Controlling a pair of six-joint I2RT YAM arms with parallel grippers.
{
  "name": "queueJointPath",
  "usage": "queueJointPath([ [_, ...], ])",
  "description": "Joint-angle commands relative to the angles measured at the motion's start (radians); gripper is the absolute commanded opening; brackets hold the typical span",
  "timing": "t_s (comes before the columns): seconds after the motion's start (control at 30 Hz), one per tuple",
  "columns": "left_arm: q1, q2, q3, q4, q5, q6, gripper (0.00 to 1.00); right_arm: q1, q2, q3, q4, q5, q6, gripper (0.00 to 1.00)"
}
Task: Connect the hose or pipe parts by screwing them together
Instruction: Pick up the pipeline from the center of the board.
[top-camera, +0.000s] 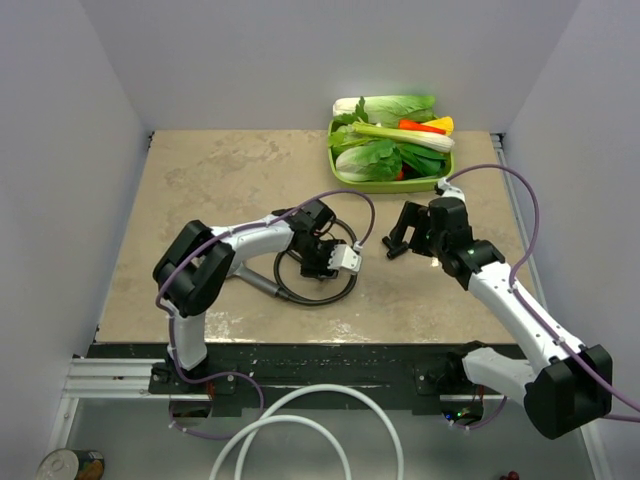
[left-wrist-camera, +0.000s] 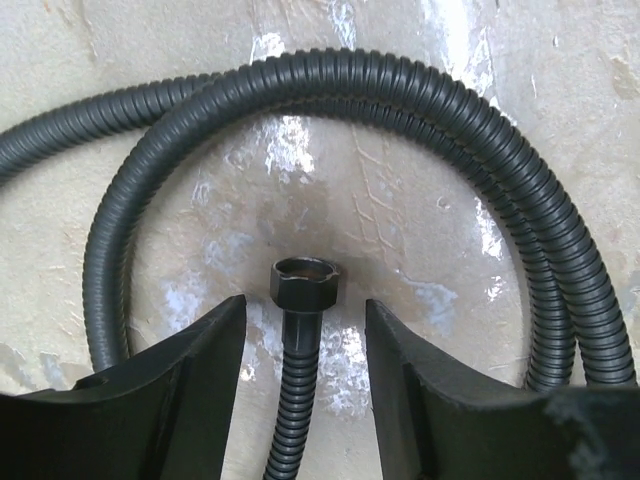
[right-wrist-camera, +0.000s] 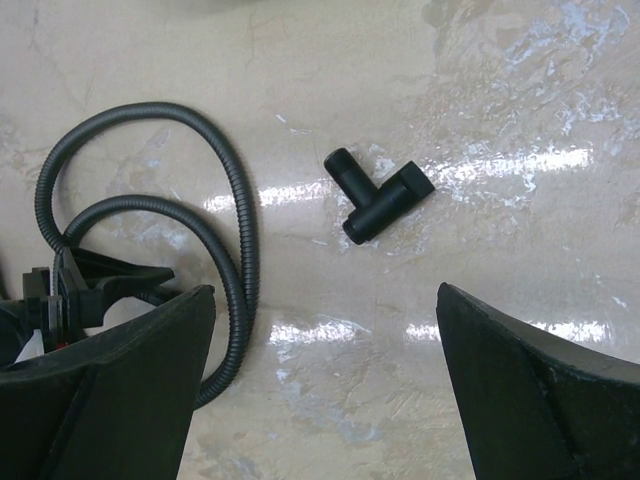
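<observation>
The long black ribbed hose lies coiled on the stone table, also visible from above. Its hexagonal nut end stands between the fingers of my left gripper, which is open, with a gap on each side of the hose. The small black T-shaped fitting lies loose on the table, ahead of my right gripper, whose jaws are wide open and hold nothing. From above, the left gripper is over the coil and the right gripper is just right of it. A grey handle pokes out beside the left arm; the shower head's disc is hidden.
A green tray of vegetables stands at the back right of the table. A thick white hose loops below the table's near edge, and a can stands at the bottom left. Walls close in the left, back and right.
</observation>
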Motion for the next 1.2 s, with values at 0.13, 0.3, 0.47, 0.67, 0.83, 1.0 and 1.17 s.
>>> queueJointPath([
  [0.13,-0.021,0.042,0.028,0.018,0.019,0.016,0.53,-0.04,-0.003,-0.022,0.052,-0.049,-0.027,0.95],
  [0.3,-0.024,0.049,0.028,0.017,0.02,0.016,0.51,-0.051,0.002,-0.02,0.056,-0.068,-0.035,0.95],
  [0.47,-0.024,0.059,0.029,0.006,0.016,0.019,0.47,-0.059,0.008,-0.017,0.055,-0.079,-0.042,0.94],
  [0.67,-0.024,0.054,0.011,0.012,0.006,0.025,0.43,-0.065,0.011,-0.015,0.058,-0.095,-0.044,0.94],
  [0.83,-0.024,0.049,-0.003,0.011,0.0,0.028,0.45,-0.07,0.016,-0.014,0.059,-0.101,-0.046,0.94],
  [1.0,-0.019,0.042,-0.015,0.012,-0.018,0.033,0.49,-0.071,0.019,-0.015,0.062,-0.108,-0.046,0.94],
  [1.17,-0.015,0.042,-0.018,0.014,-0.02,0.033,0.49,-0.07,0.019,-0.018,0.067,-0.116,-0.044,0.94],
])
